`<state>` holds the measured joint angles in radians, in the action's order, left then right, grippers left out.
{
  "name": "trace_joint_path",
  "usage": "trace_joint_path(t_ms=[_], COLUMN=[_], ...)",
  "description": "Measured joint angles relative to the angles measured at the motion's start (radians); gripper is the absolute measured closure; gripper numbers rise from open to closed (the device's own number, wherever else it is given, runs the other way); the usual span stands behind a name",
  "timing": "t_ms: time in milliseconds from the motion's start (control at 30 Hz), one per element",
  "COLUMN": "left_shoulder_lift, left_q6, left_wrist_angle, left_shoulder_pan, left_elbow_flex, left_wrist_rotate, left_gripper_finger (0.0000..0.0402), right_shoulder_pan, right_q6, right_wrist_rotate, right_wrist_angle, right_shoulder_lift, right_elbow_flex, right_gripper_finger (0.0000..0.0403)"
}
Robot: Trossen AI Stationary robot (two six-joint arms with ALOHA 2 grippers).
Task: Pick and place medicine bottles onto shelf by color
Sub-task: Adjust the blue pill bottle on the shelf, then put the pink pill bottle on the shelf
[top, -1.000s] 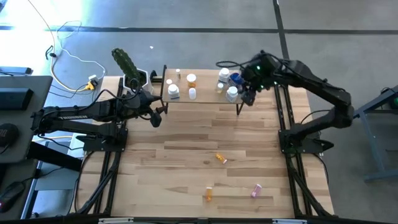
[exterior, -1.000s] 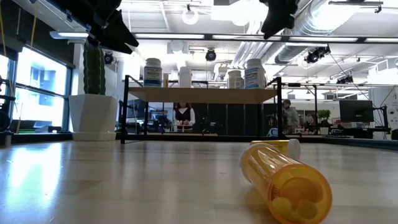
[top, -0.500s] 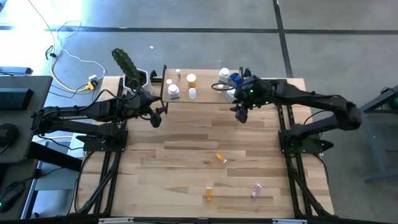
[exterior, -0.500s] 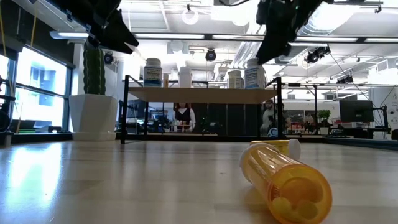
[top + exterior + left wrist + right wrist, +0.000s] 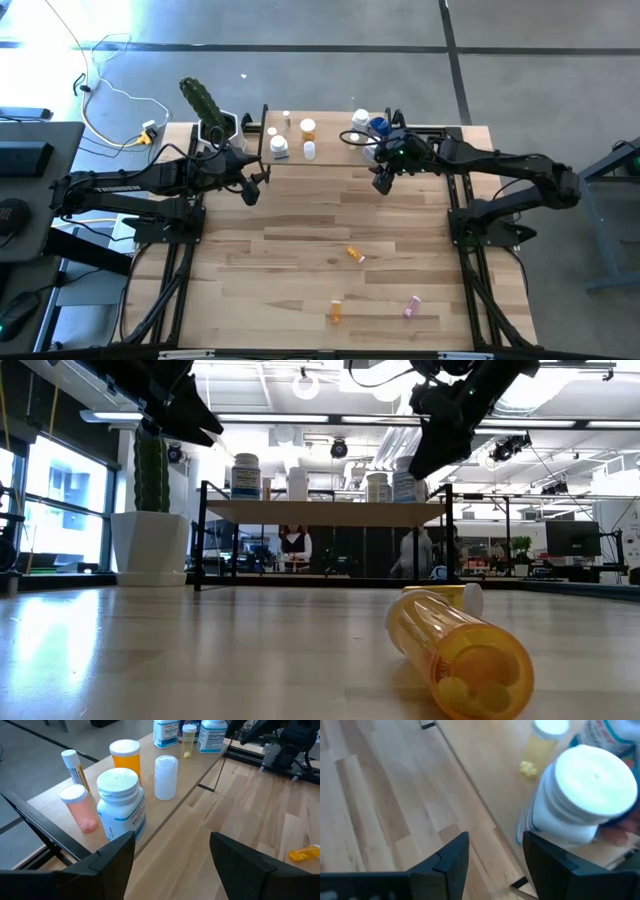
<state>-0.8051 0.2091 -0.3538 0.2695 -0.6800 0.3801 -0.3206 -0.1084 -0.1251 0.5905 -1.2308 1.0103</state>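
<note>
A green cactus [image 5: 198,98] in a white pot [image 5: 218,128] is standing at the bench's [image 5: 300,270] eleven o'clock corner, upright in the low view. A white cable [image 5: 115,90] is trailing over the grey floor beyond it, toward ten o'clock. In the room behind, a person [image 5: 294,546] is standing at a distance.

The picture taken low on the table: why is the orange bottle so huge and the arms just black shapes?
Low view: the orange bottle lies close to the lens, so it looms; bright ceiling lights backlight both arms into silhouettes. Right wrist view: the white-capped bottle is blurred.
</note>
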Motion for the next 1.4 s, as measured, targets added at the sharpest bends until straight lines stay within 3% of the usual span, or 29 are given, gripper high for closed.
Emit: trace_joint_path(t_ms=[333, 733, 867, 1067, 1233, 1400], left_shoulder_lift=[0.000, 0.000, 0.000, 0.000, 0.000, 0.000], left_q6=[0.000, 0.050, 0.044, 0.051, 0.096, 0.107], left_wrist_angle=[0.000, 0.000, 0.000, 0.000, 0.000, 0.000], left_shoulder_pan=[0.000, -0.030, -0.038, -0.065, -0.118, -0.193], left_elbow_flex=[0.000, 0.000, 0.000, 0.000, 0.000, 0.000], left_wrist_rotate=[0.000, -0.004, -0.006, -0.077, -0.170, -0.180], left_gripper_finger=[0.0154, 0.0154, 0.0154, 0.0154, 0.0154, 0.0154], right_shoulder_pan=[0.000, 0.124, 0.197, 0.328, 0.437, 0.558], right_q6=[-0.037, -0.202, -0.327, -0.546, -0.822, -1.152], right_wrist_rotate=[-0.043, 0.066, 0.127, 0.092, 0.063, 0.052], right_wrist_angle=[0.005, 0.139, 0.149, 0.149, 0.148, 0.162], right_shoulder_lift=[0.000, 0.009, 0.009, 0.008, 0.005, 0.004], right_elbow_flex=[0.000, 0.056, 0.056, 0.056, 0.056, 0.056], right_gripper_finger=[0.0226, 0.0226, 0.0226, 0.0226, 0.0226, 0.0226])
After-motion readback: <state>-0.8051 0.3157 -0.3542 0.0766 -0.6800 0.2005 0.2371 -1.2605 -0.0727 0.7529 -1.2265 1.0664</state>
